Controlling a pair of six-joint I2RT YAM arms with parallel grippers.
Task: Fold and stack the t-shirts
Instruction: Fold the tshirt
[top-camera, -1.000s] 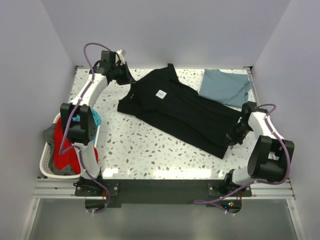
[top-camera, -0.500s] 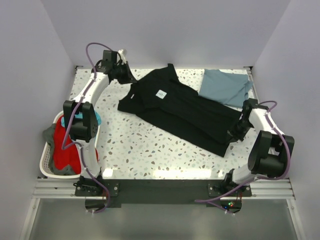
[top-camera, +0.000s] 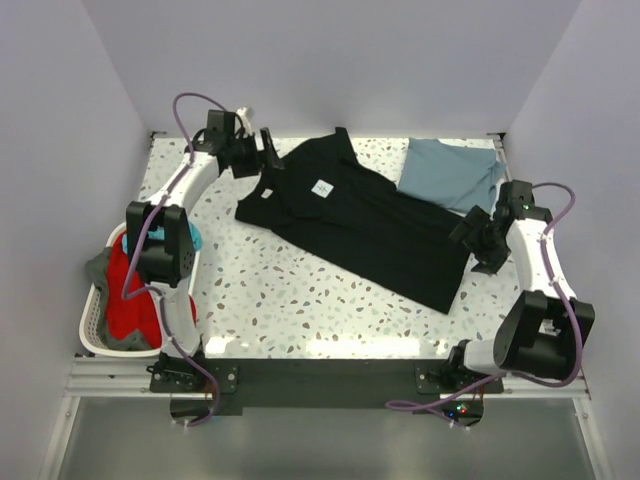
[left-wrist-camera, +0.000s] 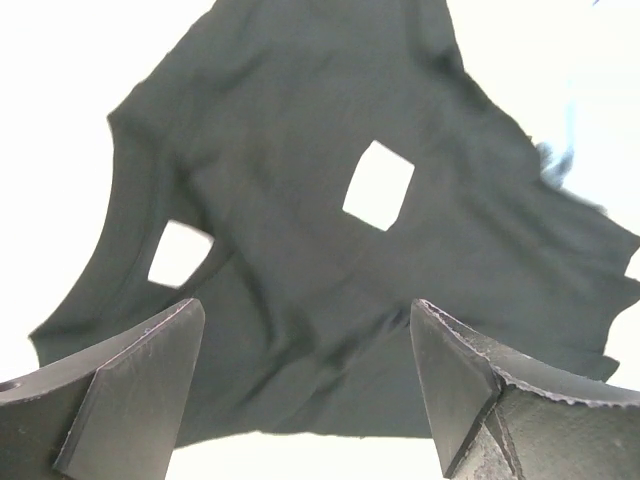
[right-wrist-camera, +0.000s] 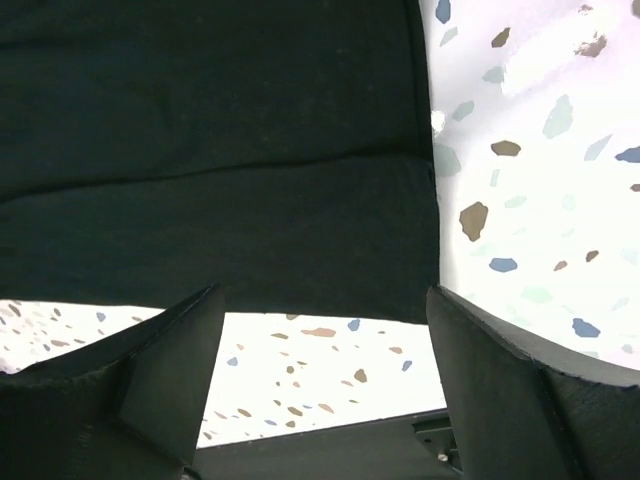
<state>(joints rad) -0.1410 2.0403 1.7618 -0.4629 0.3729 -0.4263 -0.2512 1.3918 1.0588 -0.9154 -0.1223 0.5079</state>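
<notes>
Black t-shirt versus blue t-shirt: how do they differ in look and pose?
The black t-shirt covers far more area, stretched diagonally across the middle; the blue t-shirt is a compact bundle at the far right corner. The black t-shirt shows a white neck label; the blue t-shirt shows none. Both rest on the table.

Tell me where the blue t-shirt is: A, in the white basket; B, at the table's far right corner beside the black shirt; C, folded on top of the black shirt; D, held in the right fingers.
B: the slate-blue t-shirt lies on the table at its far right corner next to the black t-shirt; the right fingers are open and empty.
</notes>
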